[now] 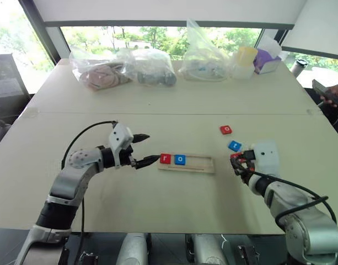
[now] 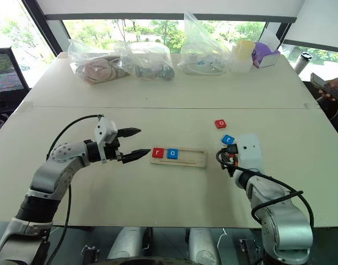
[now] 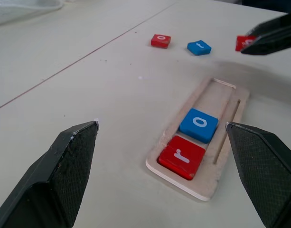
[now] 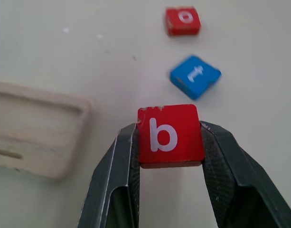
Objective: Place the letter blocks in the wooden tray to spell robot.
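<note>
Sitting mid-table, the wooden tray has red r and blue o in its two left slots; three slots are free. Left gripper hovers just beside the tray's left end, jaws wide apart, holding nothing. Right gripper is clamped on the red b tile, right of the tray. Blue t and red o lie loose nearby. Risk: the pinch is near the tile's lower edge, so b could tilt on the rim, land crooked, or nudge the tray.
</note>
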Tool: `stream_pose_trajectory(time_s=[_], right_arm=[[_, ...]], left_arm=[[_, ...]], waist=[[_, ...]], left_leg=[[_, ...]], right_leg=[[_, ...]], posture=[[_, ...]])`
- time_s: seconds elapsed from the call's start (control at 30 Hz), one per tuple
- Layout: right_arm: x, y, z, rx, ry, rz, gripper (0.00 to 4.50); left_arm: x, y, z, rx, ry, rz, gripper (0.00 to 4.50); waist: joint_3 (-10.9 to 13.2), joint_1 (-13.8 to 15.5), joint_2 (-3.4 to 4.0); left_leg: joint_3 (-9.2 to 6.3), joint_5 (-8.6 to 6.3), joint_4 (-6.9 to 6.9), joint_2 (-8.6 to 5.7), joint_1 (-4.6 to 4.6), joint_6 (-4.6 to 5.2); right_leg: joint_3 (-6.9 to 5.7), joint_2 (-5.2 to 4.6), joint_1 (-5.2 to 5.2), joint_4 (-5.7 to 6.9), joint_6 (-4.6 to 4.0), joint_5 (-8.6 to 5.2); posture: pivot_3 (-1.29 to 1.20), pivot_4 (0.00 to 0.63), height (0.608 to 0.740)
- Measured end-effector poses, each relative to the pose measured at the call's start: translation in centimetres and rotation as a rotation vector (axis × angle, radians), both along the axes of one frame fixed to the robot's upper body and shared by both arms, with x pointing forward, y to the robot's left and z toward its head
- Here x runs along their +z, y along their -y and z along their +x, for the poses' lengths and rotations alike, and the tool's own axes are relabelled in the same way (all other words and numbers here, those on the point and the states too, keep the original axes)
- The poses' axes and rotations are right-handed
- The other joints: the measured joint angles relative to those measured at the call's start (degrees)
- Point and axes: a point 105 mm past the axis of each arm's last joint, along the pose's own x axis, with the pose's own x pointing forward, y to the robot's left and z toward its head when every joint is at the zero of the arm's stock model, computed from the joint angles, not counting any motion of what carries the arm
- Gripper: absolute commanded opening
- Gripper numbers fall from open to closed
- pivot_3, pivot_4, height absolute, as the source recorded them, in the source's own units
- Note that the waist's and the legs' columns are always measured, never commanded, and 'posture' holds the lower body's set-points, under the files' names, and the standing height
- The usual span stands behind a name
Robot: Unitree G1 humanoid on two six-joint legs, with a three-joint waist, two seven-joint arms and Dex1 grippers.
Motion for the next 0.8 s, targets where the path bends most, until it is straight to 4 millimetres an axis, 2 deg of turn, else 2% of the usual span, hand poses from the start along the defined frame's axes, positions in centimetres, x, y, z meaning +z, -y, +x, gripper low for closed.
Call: stream_pose_trajectory(time_s=[0.1, 0.23, 0.57, 0.77, 0.8], right_arm=[[-0.9, 0.3, -0.6, -0.044, -0.027, 0.012, 1.19], [-0.7, 0.7, -0.5, -0.067, -0.008, 0.001, 1.19], [-1.8, 0.5, -0.3, -0.086, -0.015, 0.035, 1.19], [-2.0, 0.0, 0.2, -0.050, 0.004, 0.044, 4.24], [-1.9, -0.2, 0.2, -0.027, 0.007, 0.045, 4.43]], left_arm=[[0.4, 0.1, 0.1, -0.011, 0.015, 0.001, 4.50], [0.4, 0.0, -0.2, -0.040, 0.017, 0.016, 4.50], [-0.3, 0.6, -2.8, -0.171, 0.001, 0.071, 4.50], [-0.4, 0.6, -3.5, -0.207, 0.000, 0.088, 4.50], [-0.4, 0.6, -3.5, -0.207, 0.000, 0.088, 4.50]], waist=[[0.0, -0.2, 0.00], [0.0, -0.2, 0.00], [0.0, -0.2, 0.02], [0.0, -0.3, 0.02], [0.0, -0.3, 0.02]], left_leg=[[0.01, 0.00, -0.02, 0.00, 0.00, 0.00], [-0.03, 0.00, -0.02, 0.01, 0.01, 0.00], [0.01, -0.01, -0.08, 0.02, -0.04, -0.02], [-0.03, -0.01, -0.12, 0.02, -0.05, -0.02], [-0.03, -0.01, -0.12, 0.02, -0.05, -0.02]], right_leg=[[0.01, 0.01, -0.02, 0.01, 0.00, 0.00], [0.01, 0.02, -0.04, 0.02, 0.00, 0.00], [0.01, -0.05, -0.13, -0.02, 0.00, 0.00], [0.02, -0.08, -0.17, -0.03, 0.00, -0.01], [0.02, -0.07, -0.18, -0.02, 0.00, -0.01]], posture=[[0.00, 0.150, 0.740], [0.00, 0.150, 0.740], [0.00, 0.150, 0.740], [0.00, 0.150, 0.740], [0.00, 0.150, 0.740]])
